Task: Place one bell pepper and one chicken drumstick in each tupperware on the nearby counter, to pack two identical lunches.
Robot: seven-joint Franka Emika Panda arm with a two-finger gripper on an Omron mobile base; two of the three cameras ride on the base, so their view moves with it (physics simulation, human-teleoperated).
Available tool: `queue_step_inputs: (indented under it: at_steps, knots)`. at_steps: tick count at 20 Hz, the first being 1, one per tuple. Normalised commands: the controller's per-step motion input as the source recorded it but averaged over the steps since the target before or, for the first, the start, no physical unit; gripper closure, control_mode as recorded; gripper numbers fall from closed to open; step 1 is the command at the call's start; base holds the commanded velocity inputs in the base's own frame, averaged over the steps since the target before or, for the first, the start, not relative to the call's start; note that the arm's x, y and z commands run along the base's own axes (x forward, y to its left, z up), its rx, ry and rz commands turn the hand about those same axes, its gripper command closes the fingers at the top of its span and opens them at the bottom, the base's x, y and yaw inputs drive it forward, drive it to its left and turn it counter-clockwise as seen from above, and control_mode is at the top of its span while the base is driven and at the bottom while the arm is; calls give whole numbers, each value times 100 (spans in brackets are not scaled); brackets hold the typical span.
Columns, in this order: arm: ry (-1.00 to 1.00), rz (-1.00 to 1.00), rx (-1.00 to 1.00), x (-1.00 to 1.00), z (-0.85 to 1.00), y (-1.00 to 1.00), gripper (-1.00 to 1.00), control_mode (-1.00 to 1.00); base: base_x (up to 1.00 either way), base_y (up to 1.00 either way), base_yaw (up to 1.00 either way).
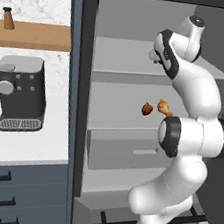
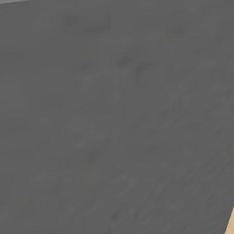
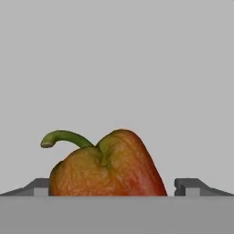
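A red-orange bell pepper (image 3: 107,167) with a curled green stem lies close in front of the hand camera, between the two dark fingertips (image 3: 188,186) of my gripper (image 3: 114,188), which is open and not closed on it. In the left base view a small dark-red bell pepper (image 1: 147,109) and a golden chicken drumstick (image 1: 164,107) lie side by side on a middle shelf of the open fridge. My arm (image 1: 193,90) rises in front of them, its hand reaching over the shelf above. The tupperware is out of view.
The white counter (image 1: 28,145) with dark drawers lies left of the fridge and carries a grey coffee machine (image 1: 21,91). A wooden wall shelf (image 1: 34,35) hangs above it. A fridge drawer (image 1: 123,153) sits below the shelves. A flat grey panel (image 2: 114,114) stands close before the right base camera.
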Motion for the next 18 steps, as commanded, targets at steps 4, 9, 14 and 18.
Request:
queue_step_inputs:
  at_steps: [4, 9, 14, 18]
  knots:
    - [7, 3, 0, 36, -38, 21, 100, -100, 0, 0, 0]
    - [1, 7, 0, 10, -37, 31, 100, -100, 0, 0, 0]
    - [-19, 7, 3, -78, -5, 32, 100, -100, 0, 0, 0]
    - [-44, 0, 3, -100, 0, 59, 100, -100, 0, 0, 0]
